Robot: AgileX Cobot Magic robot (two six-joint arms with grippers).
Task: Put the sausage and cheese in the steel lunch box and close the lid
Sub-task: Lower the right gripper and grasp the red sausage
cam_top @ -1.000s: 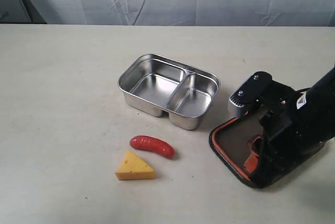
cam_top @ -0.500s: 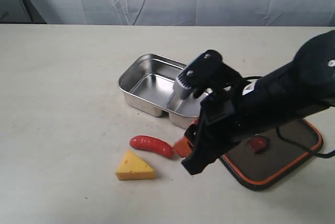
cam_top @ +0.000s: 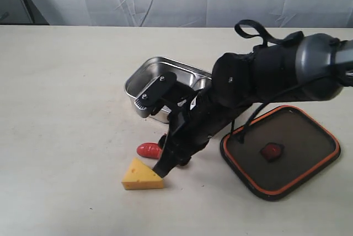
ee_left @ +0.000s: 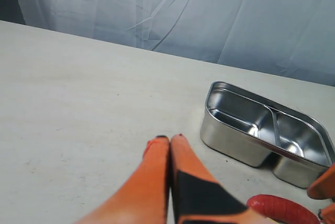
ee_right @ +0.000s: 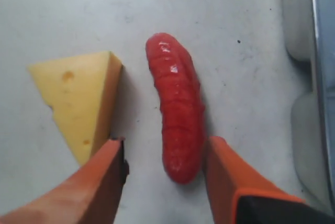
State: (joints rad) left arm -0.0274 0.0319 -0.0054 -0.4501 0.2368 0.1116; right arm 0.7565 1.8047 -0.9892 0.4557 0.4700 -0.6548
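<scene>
Straddling the sausage (ee_right: pixel 175 114) on the table (ee_right: pixel 63 14) with right fingers (ee_right: pixel 99 187) spread wide, cheese (ee_right: pixel 78 98) just beside; left fingers (ee_left: pixel 152 171) pressed together.

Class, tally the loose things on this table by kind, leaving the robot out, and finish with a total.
2 toy foods: sausage and cheese
1 steel lunch box
1 lid
Total: 4
</scene>
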